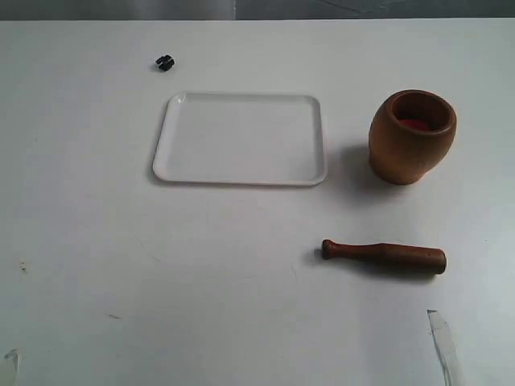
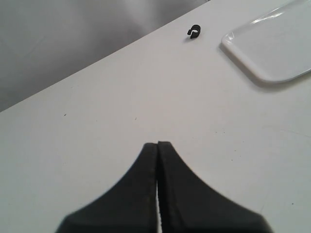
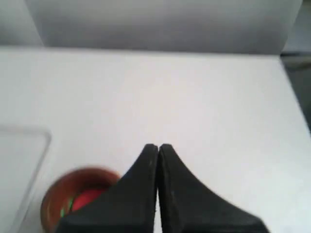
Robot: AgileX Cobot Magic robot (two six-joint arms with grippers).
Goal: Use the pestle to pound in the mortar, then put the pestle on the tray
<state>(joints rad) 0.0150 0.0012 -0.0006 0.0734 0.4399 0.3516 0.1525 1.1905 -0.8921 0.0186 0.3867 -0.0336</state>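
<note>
As far as I can judge, you have done none of the task. The pestle (image 1: 385, 255) lies flat on the table (image 1: 96, 257), with no gripper on it. It is near the mortar (image 1: 413, 137) but apart from it, on the side closer to the exterior camera. The mortar stands upright, with something red inside. It sits to the right of the tray (image 1: 240, 138) in the exterior view and does not touch it. The tray holds nothing. Your left gripper (image 2: 158, 145) has its jaws pressed together on nothing, over bare table with a corner of the tray ahead of it. Your right gripper (image 3: 158, 146) is likewise closed and empty, hovering near the mortar. Everything is left to do: grasp the pestle, pound in the mortar, then lay the pestle on the tray.
</note>
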